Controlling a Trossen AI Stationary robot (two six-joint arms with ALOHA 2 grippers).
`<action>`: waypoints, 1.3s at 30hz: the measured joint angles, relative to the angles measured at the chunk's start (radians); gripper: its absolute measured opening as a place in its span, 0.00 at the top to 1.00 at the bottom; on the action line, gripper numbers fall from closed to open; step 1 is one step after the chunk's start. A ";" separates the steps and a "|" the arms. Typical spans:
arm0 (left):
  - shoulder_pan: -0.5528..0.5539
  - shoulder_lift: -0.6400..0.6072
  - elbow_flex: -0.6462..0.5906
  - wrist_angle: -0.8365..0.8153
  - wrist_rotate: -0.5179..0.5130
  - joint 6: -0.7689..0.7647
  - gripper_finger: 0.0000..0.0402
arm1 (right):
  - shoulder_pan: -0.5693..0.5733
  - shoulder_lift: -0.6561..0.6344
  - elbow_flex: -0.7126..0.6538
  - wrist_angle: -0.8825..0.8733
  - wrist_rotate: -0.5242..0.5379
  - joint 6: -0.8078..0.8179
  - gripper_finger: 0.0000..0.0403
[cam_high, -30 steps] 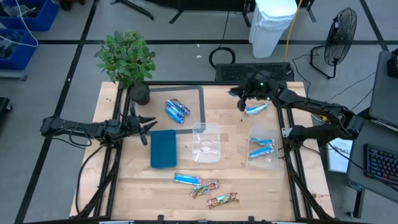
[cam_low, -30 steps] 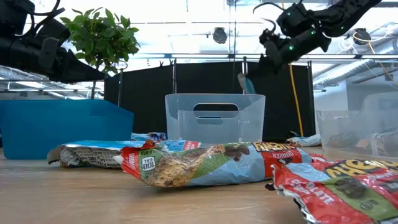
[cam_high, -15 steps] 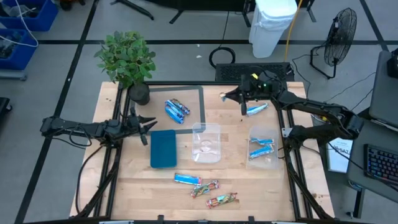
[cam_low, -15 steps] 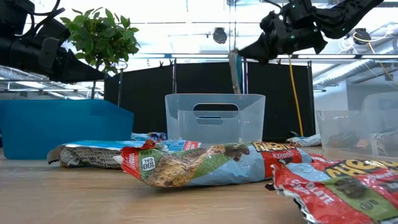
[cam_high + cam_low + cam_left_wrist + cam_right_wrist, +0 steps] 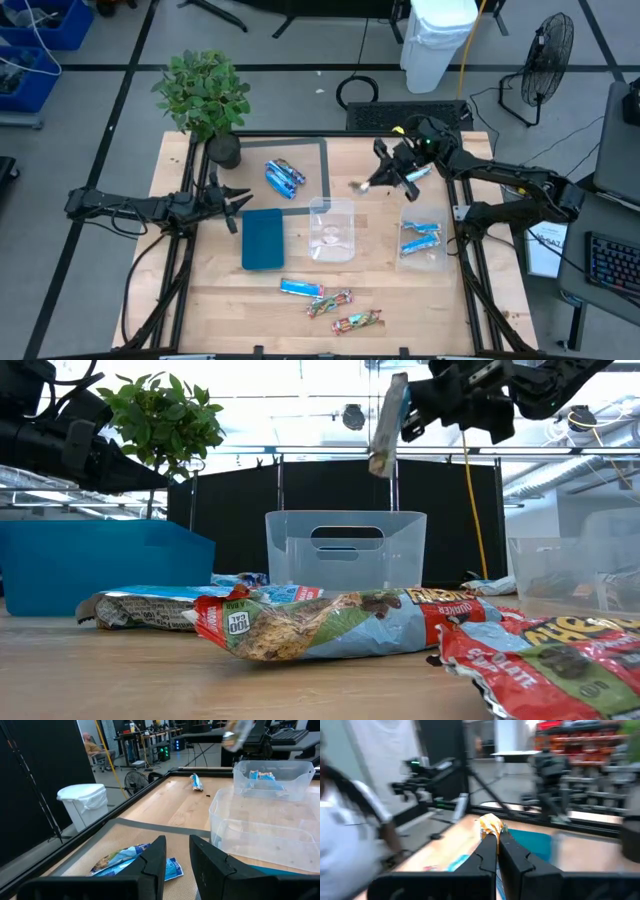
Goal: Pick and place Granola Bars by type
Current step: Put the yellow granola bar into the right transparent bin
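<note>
the right gripper (image 5: 384,176) sits right of centre in the upper half of the high view, fingers pinched tight on the end of a granola bar (image 5: 386,424) that hangs high over the middle clear tub (image 5: 331,229). the left gripper (image 5: 243,200) waits at mid-left by the teal tray (image 5: 263,239), fingers a little apart, empty. on the front wrappers (image 5: 330,622) "100 cal" and "quaker" are readable; some other lettering is cut off. two bars lie in the right tub (image 5: 422,236), others by the potted plant (image 5: 205,95) and along the bottom edge.
</note>
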 joint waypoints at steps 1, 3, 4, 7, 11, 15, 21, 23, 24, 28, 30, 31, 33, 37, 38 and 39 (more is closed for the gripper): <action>0.000 0.000 0.000 0.000 0.000 0.000 0.77 | 0.009 0.000 0.000 0.000 -0.027 0.005 1.00; 0.000 0.000 0.000 0.000 0.000 0.000 0.77 | 0.028 0.000 0.000 0.000 -0.057 0.007 1.00; 0.000 0.000 0.000 0.000 0.000 0.000 0.77 | 0.039 0.000 0.000 -0.001 -0.059 0.007 1.00; 0.000 0.000 0.000 0.000 0.000 0.000 0.77 | 0.076 0.000 0.000 -0.001 -0.019 -0.002 1.00; 0.000 0.000 0.000 0.000 0.000 0.000 0.77 | 0.150 0.048 0.000 0.042 0.073 -0.005 1.00; 0.000 0.000 0.000 0.000 0.000 0.000 0.77 | 0.229 0.150 0.000 0.132 0.077 -0.003 1.00; 0.000 0.000 0.000 0.000 0.000 0.000 0.77 | 0.317 0.322 0.000 0.456 0.129 0.110 1.00; 0.000 0.000 0.000 0.000 0.000 0.000 0.77 | 0.336 0.370 0.000 0.665 0.133 0.196 1.00; 0.000 0.000 0.000 0.000 0.000 0.000 0.77 | 0.347 0.392 0.000 0.763 0.152 0.238 1.00; 0.000 0.000 0.000 0.000 0.000 0.000 0.77 | 0.370 0.456 0.000 1.019 0.247 0.328 1.00; 0.000 0.000 0.000 0.000 0.000 0.000 0.77 | 0.370 0.468 0.000 1.049 0.303 0.347 1.00; 0.000 0.000 0.000 0.000 0.000 0.000 0.77 | 0.368 0.470 0.000 1.049 0.332 0.353 1.00; 0.000 0.000 0.000 0.000 0.000 0.000 0.77 | 0.350 0.464 -0.001 1.032 0.371 0.367 1.00; 0.000 0.000 0.000 0.000 0.000 0.000 0.77 | 0.288 0.387 -0.040 0.958 0.425 0.380 1.00; 0.000 0.000 0.000 0.000 0.000 0.000 0.77 | 0.276 0.356 -0.060 0.928 0.448 0.379 1.00; 0.000 0.000 0.000 0.000 0.000 0.000 0.77 | 0.265 0.320 -0.079 0.886 0.478 0.368 1.00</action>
